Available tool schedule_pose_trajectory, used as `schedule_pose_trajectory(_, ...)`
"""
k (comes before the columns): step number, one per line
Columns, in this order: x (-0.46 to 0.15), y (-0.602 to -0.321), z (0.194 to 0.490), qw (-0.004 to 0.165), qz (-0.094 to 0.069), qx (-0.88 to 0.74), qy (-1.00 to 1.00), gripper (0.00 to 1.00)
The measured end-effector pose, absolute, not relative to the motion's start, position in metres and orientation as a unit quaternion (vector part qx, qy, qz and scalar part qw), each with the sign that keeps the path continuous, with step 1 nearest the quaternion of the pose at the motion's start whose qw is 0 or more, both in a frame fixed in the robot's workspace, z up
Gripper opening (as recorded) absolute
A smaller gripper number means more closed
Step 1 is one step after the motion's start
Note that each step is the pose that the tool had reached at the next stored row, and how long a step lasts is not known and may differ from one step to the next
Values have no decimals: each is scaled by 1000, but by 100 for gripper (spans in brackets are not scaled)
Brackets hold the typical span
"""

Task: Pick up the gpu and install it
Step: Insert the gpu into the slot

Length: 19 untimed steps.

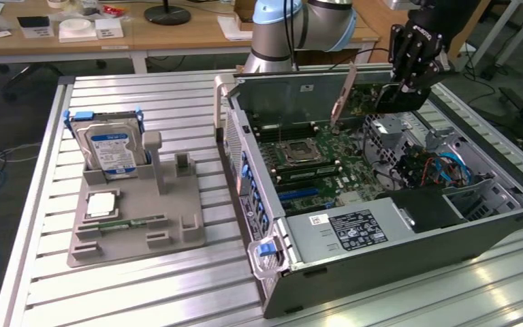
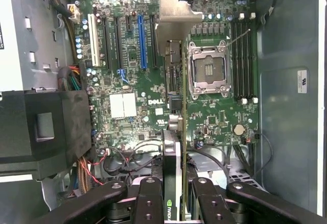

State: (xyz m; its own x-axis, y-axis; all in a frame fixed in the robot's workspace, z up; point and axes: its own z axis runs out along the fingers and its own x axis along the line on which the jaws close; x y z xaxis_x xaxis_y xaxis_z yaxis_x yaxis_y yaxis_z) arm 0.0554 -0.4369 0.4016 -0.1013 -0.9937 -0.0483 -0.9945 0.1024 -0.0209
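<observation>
The claw [image 1: 405,85] is clenched on the gpu [image 1: 369,99], holding it on edge above the open case [image 1: 479,225], over the motherboard [image 1: 334,177] that lies inside the case. By the look of it, the card is clear of the board and not seated in any slot.

From the wrist, the gpu [image 2: 175,147] shows as a thin edge running out from between the claw's [image 2: 176,201] fingers [image 2: 148,203]. Its silver bracket [image 2: 176,15] is at the end farthest from the grip. Inside the case, the card hangs over the strip between the blue slot [image 2: 142,40] and the socket [image 2: 208,68].

Outside the case, a grey holder [image 1: 175,225] stands on the desk [image 1: 134,293], well apart from the case, with a hard drive [image 1: 112,146] upright in it.

The gpu looks light and stiff, a flat board that should not sag from a grip near one end. It is also probably fragile: the small parts on its faces and the contact edge facing into the case would not take knocks or scraping. The plain upper part of the board, where the fingers sit now, seems the right hold. The thin bracket looks likely to bend, and pinching the contact edge would foul it. With the grip so far from the bracket, the card could swing or twist if it catches the case wall
</observation>
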Motion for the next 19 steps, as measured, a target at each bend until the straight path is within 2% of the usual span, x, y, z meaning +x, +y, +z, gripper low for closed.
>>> schedule_pose_trajectory(19,52,-437,396,25,8,-670,742,27)
